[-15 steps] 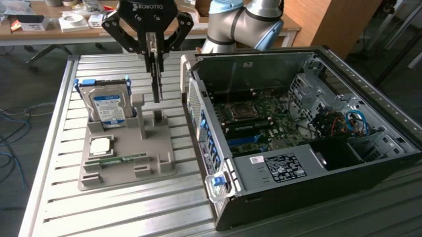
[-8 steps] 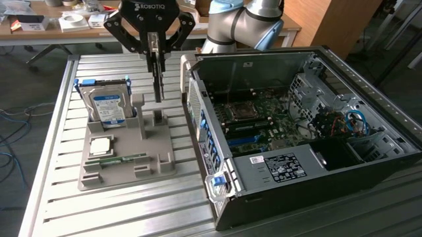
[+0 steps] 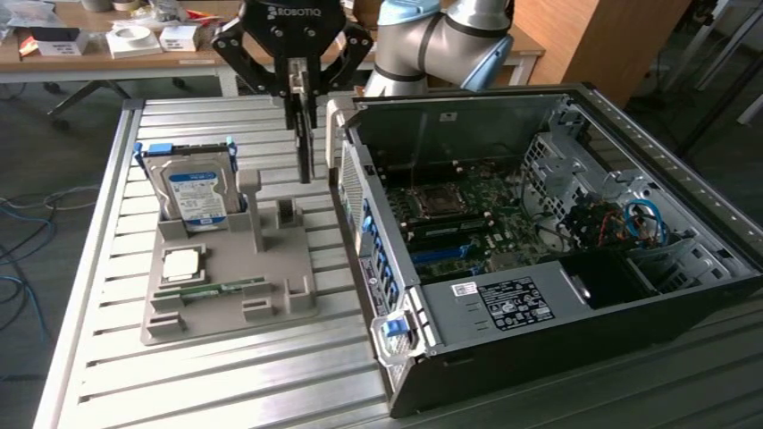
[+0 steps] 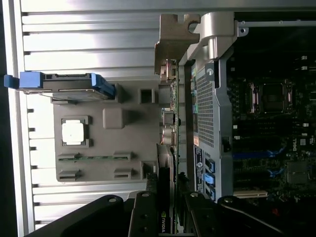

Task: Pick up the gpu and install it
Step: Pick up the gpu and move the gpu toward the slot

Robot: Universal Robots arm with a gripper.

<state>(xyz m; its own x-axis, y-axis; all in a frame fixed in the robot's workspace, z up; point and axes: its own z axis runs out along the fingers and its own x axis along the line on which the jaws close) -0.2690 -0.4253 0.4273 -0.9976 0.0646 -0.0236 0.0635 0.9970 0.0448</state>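
The claw (image 3: 306,89) marked ROBOTIQ pinches the top edge of the gpu (image 3: 307,147), with an NVIDIA logo, hanging upright at ten o'clock from the open computer case (image 3: 513,357) in the exterior view.

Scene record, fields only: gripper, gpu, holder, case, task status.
gripper: gripper shut on the gpu
gpu: hangs on edge between the grey holder and the computer case
holder: hard drive upright; processor chip lying flat; memory stick on its long edge
case: side open, motherboard exposed
status: gpu picked up, outside the case, not yet installed
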